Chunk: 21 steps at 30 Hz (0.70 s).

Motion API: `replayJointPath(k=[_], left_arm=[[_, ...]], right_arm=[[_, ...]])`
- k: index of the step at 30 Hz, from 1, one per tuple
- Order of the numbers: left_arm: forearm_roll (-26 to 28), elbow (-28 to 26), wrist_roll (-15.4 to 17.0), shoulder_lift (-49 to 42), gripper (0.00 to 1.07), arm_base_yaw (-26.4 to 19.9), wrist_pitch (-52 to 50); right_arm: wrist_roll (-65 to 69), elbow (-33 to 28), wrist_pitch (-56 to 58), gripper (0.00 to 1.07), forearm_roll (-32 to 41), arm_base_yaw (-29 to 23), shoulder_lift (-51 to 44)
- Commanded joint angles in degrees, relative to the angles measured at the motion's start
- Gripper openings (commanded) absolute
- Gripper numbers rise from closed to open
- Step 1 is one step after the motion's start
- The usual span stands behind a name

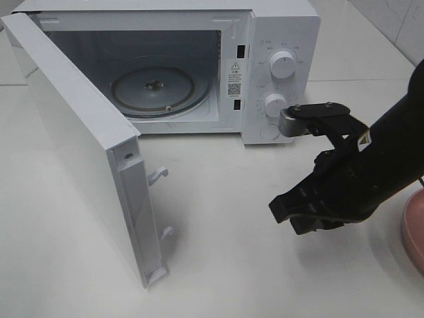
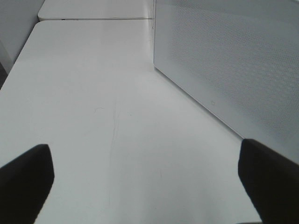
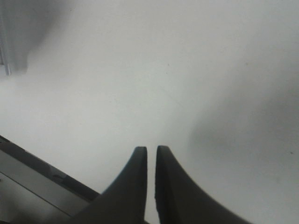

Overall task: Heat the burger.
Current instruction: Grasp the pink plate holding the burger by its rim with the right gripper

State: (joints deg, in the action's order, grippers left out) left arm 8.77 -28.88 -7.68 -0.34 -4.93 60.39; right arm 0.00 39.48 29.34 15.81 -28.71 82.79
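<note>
Two claws, diff states. R claw (image 1: 286, 217) hangs above the table (image 1: 218, 278), tips aimed away from its arm. Its fingers (image 3: 133, 186) are all but pressed together, only a hairline slit btwn them, nothing pinched.

Just beyond R claw's wrist stands the microwave (image 1: 285, 26) w/ two dials. The lower knob (image 1: 275, 105) is nearest the wrist, the upper knob (image 1: 283, 64) further back. The oven door (image 1: 73, 139) is swung wide, well apart from R claw across bare table. The cavity is open w/ the glass turntable (image 1: 152, 89) lying flat inside.

Behind R claw, past its arm, a sliver of pink plate (image 1: 414, 232) shows at the frame edge. Burger: not visible in any view, so can't tell where it sits.

L claw (image 2: 147, 182) is spread wide, its fingertips (image 2: 25, 179) far apart, nothing btwn them, only table below. Ahead of L claw, off to one side, a white panel (image 2: 233, 60) w/ dotted mesh stands upright on the table.
</note>
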Motion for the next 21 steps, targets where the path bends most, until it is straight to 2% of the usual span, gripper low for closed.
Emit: replayJointPath(k=[1, 3, 5, 6, 7, 8, 9, 10, 11, 12, 13, 14, 16, 21], left_arm=[[-0.1, 0.2, 0.5, -1.1, 1.00, -0.1, -0.8], [-0.1, 0.2, 0.5, -1.1, 1.00, -0.1, -0.8], [-0.1, 0.2, 0.5, -1.1, 1.00, -0.1, -0.8], [-0.1, 0.2, 0.5, -1.1, 1.00, -0.1, -0.8], [-0.1, 0.2, 0.5, -1.1, 1.00, -0.1, -0.8], [-0.1, 0.2, 0.5, -1.1, 1.00, -0.1, -0.8], [-0.1, 0.2, 0.5, -1.1, 1.00, -0.1, -0.8], [-0.1, 0.2, 0.5, -1.1, 1.00, -0.1, -0.8], [-0.1, 0.2, 0.5, -1.1, 1.00, -0.1, -0.8], [-0.1, 0.2, 0.5, -1.1, 1.00, -0.1, -0.8], [-0.1, 0.2, 0.5, -1.1, 1.00, -0.1, -0.8], [-0.1, 0.2, 0.5, -1.1, 1.00, -0.1, -0.8], [-0.1, 0.2, 0.5, -1.1, 1.00, -0.1, -0.8], [-0.1, 0.2, 0.5, -1.1, 1.00, -0.1, -0.8]], right_arm=[[1.5, 0.0, 4.1, 0.16, -4.0, 2.6, -3.7], [2.5, 0.0, 4.9, 0.18, -4.9, 3.3, -4.4], [5.0, 0.0, 7.2, 0.28, -8.6, 5.3, -6.3], [5.0, 0.0, 7.2, 0.28, -8.6, 5.3, -6.3], [6.4, 0.0, 8.4, 0.37, -10.7, 6.7, -7.5], [6.4, 0.0, 8.4, 0.37, -10.7, 6.7, -7.5], [6.6, 0.0, 9.6, 0.49, -12.4, 8.1, -8.5], [6.6, 0.0, 10.2, 0.55, -13.0, 8.8, -9.0], [6.6, 0.0, 10.2, 0.55, -13.0, 8.8, -9.0], [6.6, 0.0, 11.1, 0.67, -14.3, 10.0, -9.8], [6.6, 0.0, 11.7, 0.73, -15.0, 10.6, -10.1], [6.6, 0.0, 11.7, 0.73, -15.0, 10.6, -10.1], [6.6, 0.0, 13.6, 0.91, -17.2, 12.7, -9.9], [6.6, 0.0, 14.3, 0.93, -19.5, 15.1, -9.9]])
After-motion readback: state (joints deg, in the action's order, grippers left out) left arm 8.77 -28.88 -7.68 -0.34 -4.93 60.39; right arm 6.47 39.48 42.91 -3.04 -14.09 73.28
